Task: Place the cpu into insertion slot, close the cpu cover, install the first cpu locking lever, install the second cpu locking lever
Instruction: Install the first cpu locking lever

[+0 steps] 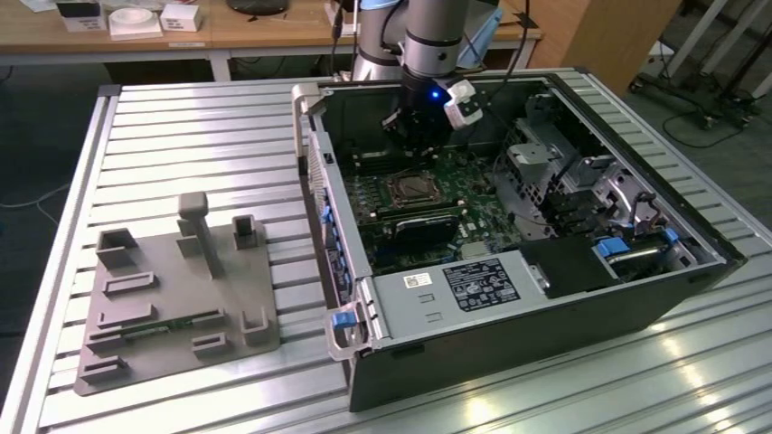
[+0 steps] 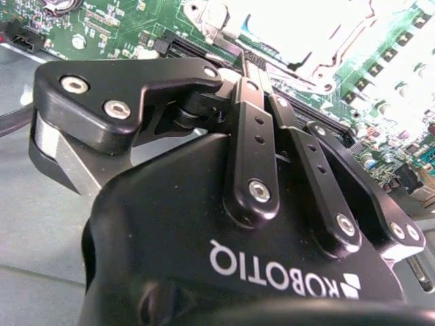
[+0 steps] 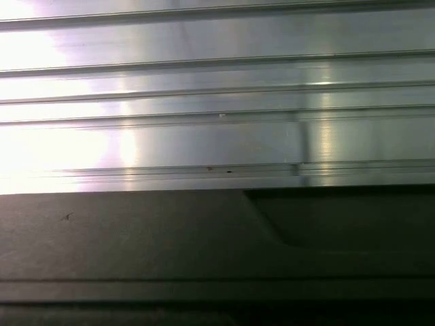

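The insertion slot point(image 1: 413, 188) is a square socket with a silvery rim on the green board inside the open computer case. In the second wrist view it glares white point(image 2: 292, 27), with the cpu cover point(image 2: 224, 24) as a bright metal frame on it. I cannot tell whether the cpu lies inside, and I cannot pick out the locking levers. My gripper point(image 1: 414, 145) hangs inside the case just behind the socket. Its black fingers point(image 2: 255, 115) meet at the tips point(image 2: 248, 64), shut, close to the socket's edge, and I see nothing between them.
The black case point(image 1: 519, 344) lies open on a slatted aluminium table point(image 1: 193, 136). Drive cages and cables point(image 1: 567, 181) crowd the exterior view's right side of the case. A grey fixture plate point(image 1: 181, 289) with upright blocks lies on the table to the left. The first wrist view shows table slats point(image 3: 217, 102).
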### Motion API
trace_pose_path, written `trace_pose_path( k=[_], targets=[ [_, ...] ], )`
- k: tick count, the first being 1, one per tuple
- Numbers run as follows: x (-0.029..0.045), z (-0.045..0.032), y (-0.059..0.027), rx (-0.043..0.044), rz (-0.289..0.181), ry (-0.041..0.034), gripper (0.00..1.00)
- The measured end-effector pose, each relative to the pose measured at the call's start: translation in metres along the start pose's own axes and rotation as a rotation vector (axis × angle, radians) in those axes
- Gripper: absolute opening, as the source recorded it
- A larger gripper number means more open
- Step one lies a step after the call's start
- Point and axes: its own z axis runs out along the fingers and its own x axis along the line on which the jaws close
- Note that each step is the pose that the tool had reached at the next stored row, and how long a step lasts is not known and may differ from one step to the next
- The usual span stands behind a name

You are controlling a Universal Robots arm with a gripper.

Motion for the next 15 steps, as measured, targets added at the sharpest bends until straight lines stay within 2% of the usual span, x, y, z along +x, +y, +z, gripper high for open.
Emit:
trace_pose_path(
  k=[6,15],
  targets=[
    [-0.004,0.0019,0.0002,-0.0001,0.0,0.0,0.1],
    [-0.0057,0.0065,0.0003,-0.0006,0.0,0.0003,0.1]
  ],
)
